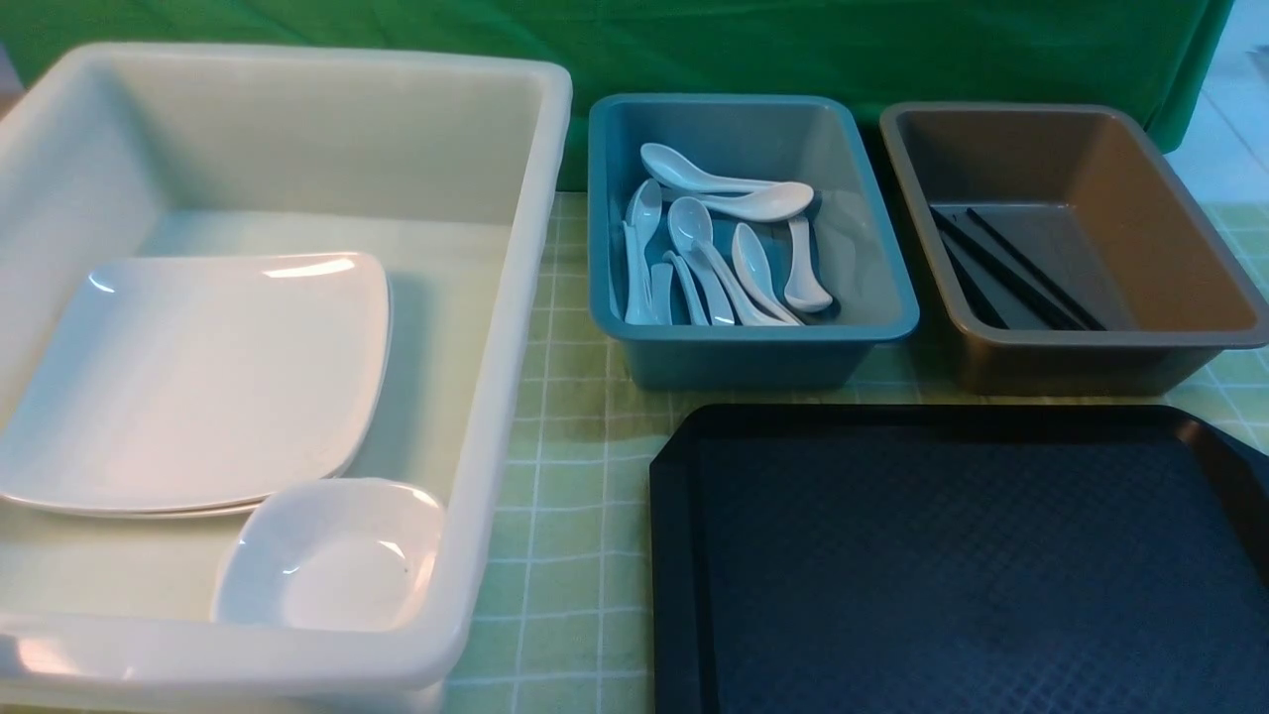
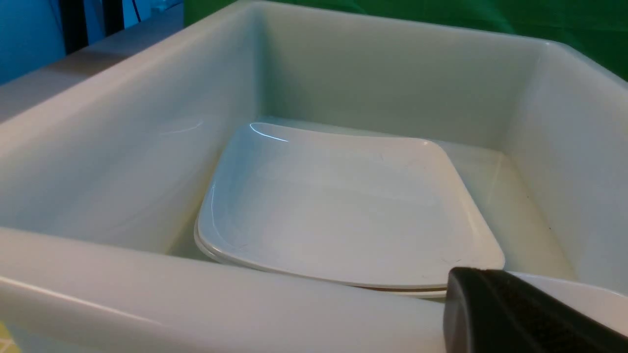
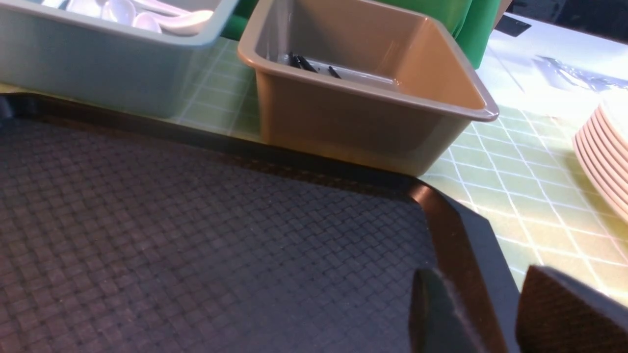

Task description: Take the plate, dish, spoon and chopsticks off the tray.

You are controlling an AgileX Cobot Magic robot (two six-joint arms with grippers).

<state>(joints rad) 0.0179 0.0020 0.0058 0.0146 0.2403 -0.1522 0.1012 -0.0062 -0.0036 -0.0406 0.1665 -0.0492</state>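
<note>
Green checked cloth is covering the table (image 1: 575, 516), with a green drape hanging behind, and we are seeing the large black rectangular plastic tray with the textured surface (image 1: 952, 585) lying bare in every part that is showing. The large glossy white rounded-rectangle plate (image 1: 198, 377) is sitting on another like it inside the big white plastic tub (image 1: 516, 297), with a small deep white dish (image 1: 332, 555) just beside it at the tub's near corner. White glossy soup spoons (image 1: 724, 248) are piling up in the teal plastic bin (image 1: 863, 327), and the thin black chopsticks (image 1: 1011, 273) are lying along the floor of the brown plastic bin (image 1: 1229, 327).

We are judging the clearing as done or nearly done, though the tray's near edge is running out of the front view, so we cannot rule out something left there.

The left gripper (image 2: 515, 314) is hanging at the tub's near rim with only one dark finger showing; its jaws are closed and holding nothing. The right gripper (image 3: 490, 314) is hovering over the tray's corner with its jaws parted and nothing between them.

Risks we are flagging: the left finger is sitting close to the tub wall and the dish edge, so a careless pull-out could be knocking the rim or tipping the dish onto the plates. The right fingers are well above the raised tray rim, but a low sideways sweep could be catching it and shoving the tray into the brown bin, which is standing just beside it. Stacked pale plates (image 3: 603, 157) near the table's right side could be getting clipped by a wide swing
</note>
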